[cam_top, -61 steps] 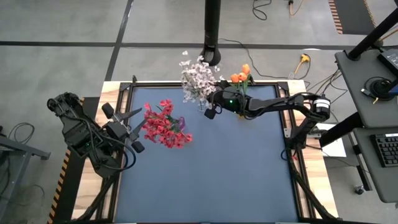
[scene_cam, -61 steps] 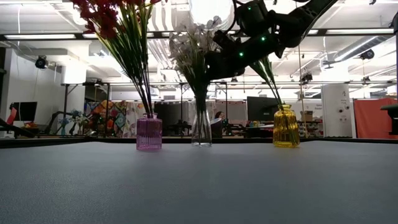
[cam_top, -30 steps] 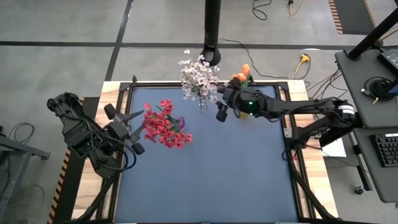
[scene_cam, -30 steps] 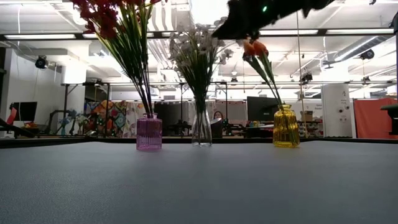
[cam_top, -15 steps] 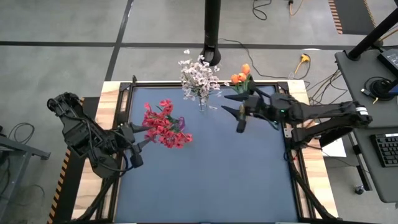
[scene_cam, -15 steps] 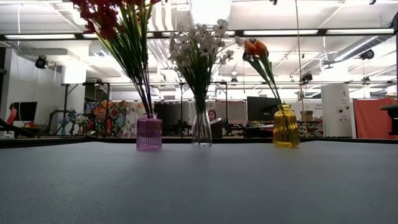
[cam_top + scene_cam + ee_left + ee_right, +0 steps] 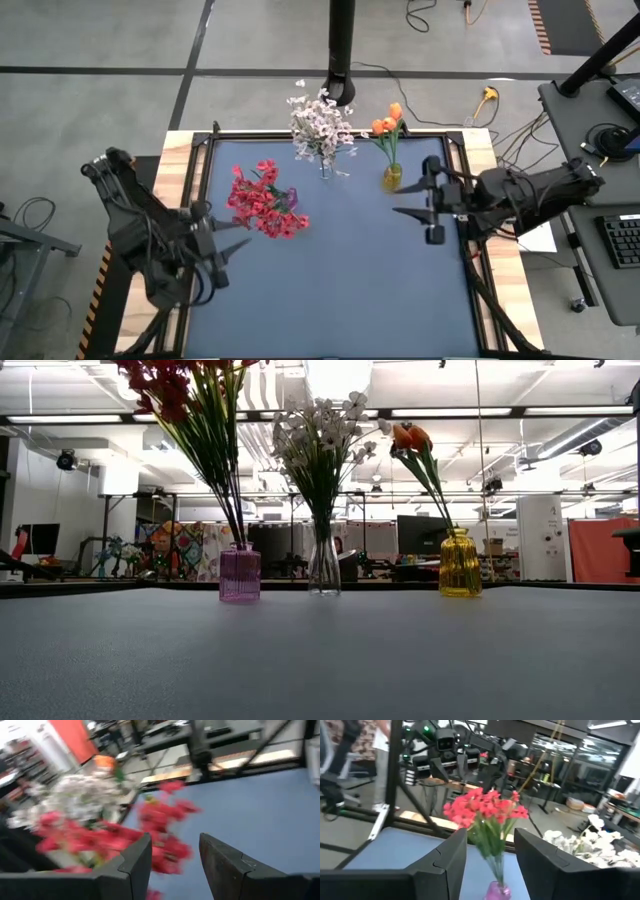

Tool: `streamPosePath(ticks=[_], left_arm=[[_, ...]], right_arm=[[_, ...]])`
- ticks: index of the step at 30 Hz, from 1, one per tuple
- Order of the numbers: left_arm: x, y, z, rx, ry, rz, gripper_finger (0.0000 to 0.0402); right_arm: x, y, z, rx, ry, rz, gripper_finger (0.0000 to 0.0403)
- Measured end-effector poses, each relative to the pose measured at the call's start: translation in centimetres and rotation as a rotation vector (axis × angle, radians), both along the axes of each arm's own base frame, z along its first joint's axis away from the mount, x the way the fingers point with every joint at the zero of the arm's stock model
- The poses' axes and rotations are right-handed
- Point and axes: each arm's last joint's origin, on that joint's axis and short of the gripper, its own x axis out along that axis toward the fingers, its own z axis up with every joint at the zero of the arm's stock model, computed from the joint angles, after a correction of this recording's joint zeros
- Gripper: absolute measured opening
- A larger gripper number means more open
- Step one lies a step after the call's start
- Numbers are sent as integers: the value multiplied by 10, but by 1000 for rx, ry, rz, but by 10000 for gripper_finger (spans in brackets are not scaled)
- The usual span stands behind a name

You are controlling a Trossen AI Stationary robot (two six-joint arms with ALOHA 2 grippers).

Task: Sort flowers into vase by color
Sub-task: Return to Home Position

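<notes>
Three vases stand in a row at the table's far side. A purple vase [image 7: 240, 573] holds the red flowers [image 7: 262, 202], a clear vase [image 7: 324, 566] holds the white flowers [image 7: 320, 127], and a yellow vase [image 7: 460, 563] holds the orange flowers [image 7: 386, 122]. Every stem stands in its vase's neck. My left gripper [image 7: 230, 243] hovers open near the table's left edge, on the near side of the red flowers. My right gripper [image 7: 412, 205] hovers open on the near right side of the yellow vase. Both are empty in their wrist views [image 7: 172, 855] [image 7: 490, 850].
The blue mat [image 7: 340, 290] stretches bare from the vases to the near edge. A black camera post [image 7: 342, 50] rises behind the far edge. A desk with a keyboard [image 7: 620, 240] stands off the table's right side.
My right gripper has drawn back from the white flowers toward the table's right and near edges, swinging about as it went. The orange flowers stay standing in the yellow vase. My left gripper has moved toward the near edge, away from the red flowers.
</notes>
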Motion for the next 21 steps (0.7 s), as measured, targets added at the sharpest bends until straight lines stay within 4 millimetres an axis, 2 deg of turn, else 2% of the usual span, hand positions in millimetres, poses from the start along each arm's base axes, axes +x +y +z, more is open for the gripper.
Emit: streamPosePath(ticks=[3,5,8,10,16,21], left_arm=[[0,-15,-19,19,-23,-54,148],[4,-19,-34,84,-105,14,148],[10,-15,-57,207,-182,161,148],[12,-10,-73,243,-160,178,148],[8,-3,-116,169,-125,143,148],[3,7,-140,119,-177,196,148]], right_arm=[[-11,-1,-8,25,-8,10,149],[-14,-2,-13,34,-7,9,145],[-16,-3,-17,34,-3,9,139],[-15,-2,-18,40,-3,9,135],[-9,-1,-21,40,16,9,127],[-5,0,-24,32,34,1,123]])
